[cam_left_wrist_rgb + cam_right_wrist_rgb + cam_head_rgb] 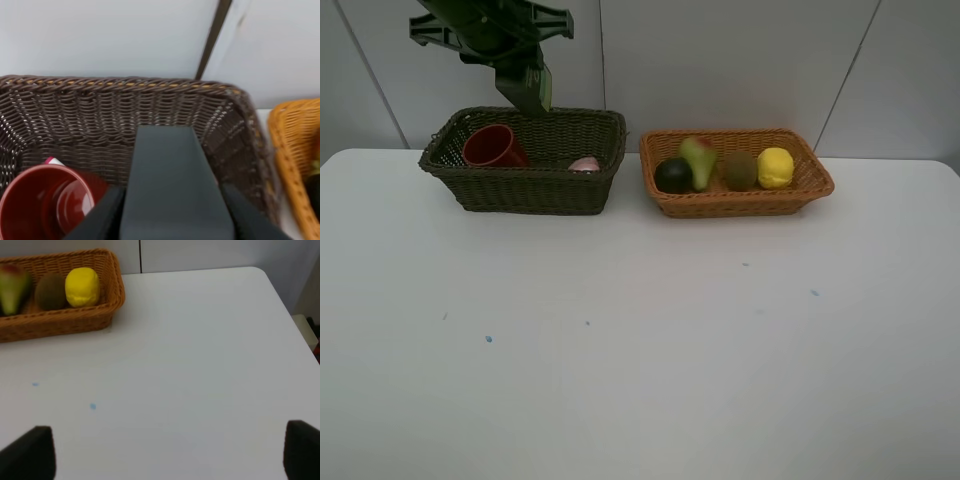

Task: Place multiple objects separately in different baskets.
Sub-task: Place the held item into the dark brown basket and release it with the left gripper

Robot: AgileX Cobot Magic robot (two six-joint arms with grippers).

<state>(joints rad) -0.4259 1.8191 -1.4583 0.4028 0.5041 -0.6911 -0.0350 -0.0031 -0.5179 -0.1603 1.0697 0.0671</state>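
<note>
My left gripper [525, 88] hangs over the dark brown basket [520, 190], shut on the dark green box [175, 190], which stands between its fingers [95, 220]. In that basket lie the red cup [495, 147] on its side and the small pink bottle [584, 164]; a pink-white bit [52, 161] peeks out behind the cup. The orange-tan basket [740, 203] holds the dark round fruit [673, 176], pear [698, 160], kiwi [740, 171] and lemon [775, 167]. My right gripper [165, 455] is open over bare table, out of the high view.
The white table [640, 330] carries both baskets side by side along its far edge, close to the grey wall. A few small blue specks [488, 339] mark the tabletop. The table's right corner [260, 271] shows in the right wrist view.
</note>
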